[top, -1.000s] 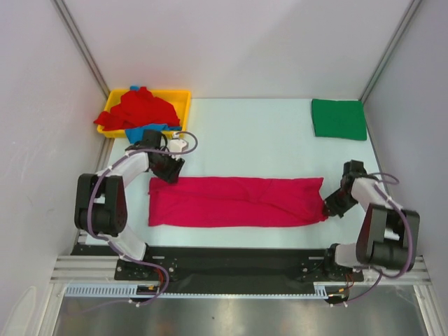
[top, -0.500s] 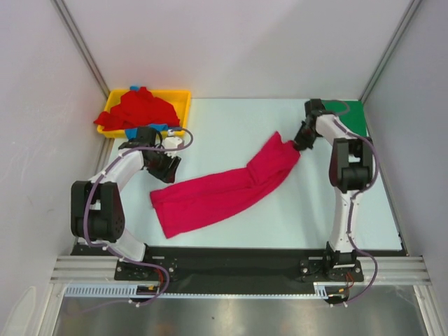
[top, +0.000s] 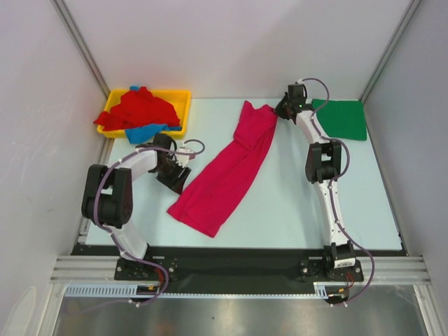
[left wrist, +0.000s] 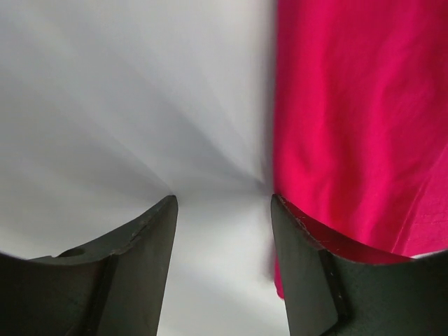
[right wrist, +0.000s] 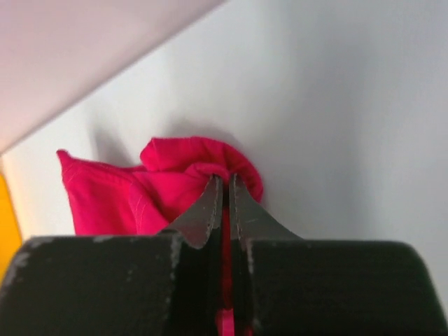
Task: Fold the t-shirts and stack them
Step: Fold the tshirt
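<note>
The magenta-pink t-shirt [top: 229,172], folded into a long strip, lies diagonally from the table's back centre to the front left. My right gripper [top: 280,112] is shut on its far end, and the pinched cloth [right wrist: 203,164] shows between the jaws in the right wrist view. My left gripper [top: 179,176] is open and empty, low over the table beside the strip's left edge [left wrist: 350,126]. A folded green t-shirt [top: 339,119] lies at the back right. Red [top: 140,108] and blue [top: 143,133] t-shirts are heaped in the tray.
A yellow plastic tray [top: 183,98] stands at the back left corner. Grey walls enclose the table on the left, back and right. The right arm stretches far across the table's right half.
My right gripper has dragged the shirt's right end from the front right to the back centre, swinging the strip diagonal. My left gripper stayed open and shifted slightly toward the front.
</note>
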`<act>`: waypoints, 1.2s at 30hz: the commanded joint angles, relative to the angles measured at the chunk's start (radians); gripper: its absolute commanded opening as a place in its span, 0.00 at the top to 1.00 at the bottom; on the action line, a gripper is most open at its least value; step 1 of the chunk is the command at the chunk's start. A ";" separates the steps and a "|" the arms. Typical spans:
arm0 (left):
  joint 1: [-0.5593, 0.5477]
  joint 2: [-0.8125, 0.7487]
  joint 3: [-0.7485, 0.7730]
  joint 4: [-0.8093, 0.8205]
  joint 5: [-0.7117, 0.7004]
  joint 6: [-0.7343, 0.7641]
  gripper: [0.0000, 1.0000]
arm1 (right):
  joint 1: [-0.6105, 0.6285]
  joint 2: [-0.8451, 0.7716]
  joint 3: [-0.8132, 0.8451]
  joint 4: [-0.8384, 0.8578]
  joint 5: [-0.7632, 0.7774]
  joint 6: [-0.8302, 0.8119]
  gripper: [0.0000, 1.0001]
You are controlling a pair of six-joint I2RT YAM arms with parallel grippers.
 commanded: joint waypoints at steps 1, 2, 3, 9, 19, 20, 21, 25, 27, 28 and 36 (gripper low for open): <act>-0.042 0.059 0.014 0.016 0.010 -0.005 0.38 | -0.006 0.067 0.077 0.166 0.079 0.075 1.00; -0.058 0.069 0.010 0.016 0.014 -0.002 0.38 | -0.012 0.064 0.076 0.183 0.086 0.069 1.00; -0.064 0.076 0.007 0.009 0.020 -0.001 0.39 | -0.015 0.055 0.074 0.199 0.087 0.066 0.99; -0.180 0.051 -0.076 -0.050 0.117 0.085 0.45 | -0.038 0.020 0.044 0.212 0.075 0.027 0.64; -0.325 0.007 -0.161 -0.088 0.258 0.119 0.46 | -0.076 -0.166 -0.025 0.129 0.156 -0.087 0.45; -0.346 0.004 -0.152 -0.093 0.269 0.122 0.46 | -0.081 -0.196 -0.027 0.099 0.170 -0.104 0.41; -0.361 0.002 -0.150 -0.090 0.280 0.119 0.45 | -0.084 -0.216 -0.047 0.089 0.175 -0.117 0.40; -0.450 -0.006 -0.147 -0.065 0.342 0.107 0.46 | -0.105 -0.319 -0.122 0.048 0.115 -0.129 0.36; -0.487 -0.007 -0.138 -0.059 0.376 0.096 0.46 | -0.101 -0.389 -0.145 -0.041 0.107 -0.157 0.36; -0.496 -0.012 -0.133 -0.056 0.394 0.091 0.45 | -0.101 -0.429 -0.218 -0.067 0.098 -0.163 0.36; -0.615 -0.033 -0.076 -0.025 0.502 0.035 0.45 | -0.004 -1.023 -1.048 -0.012 0.127 -0.125 0.36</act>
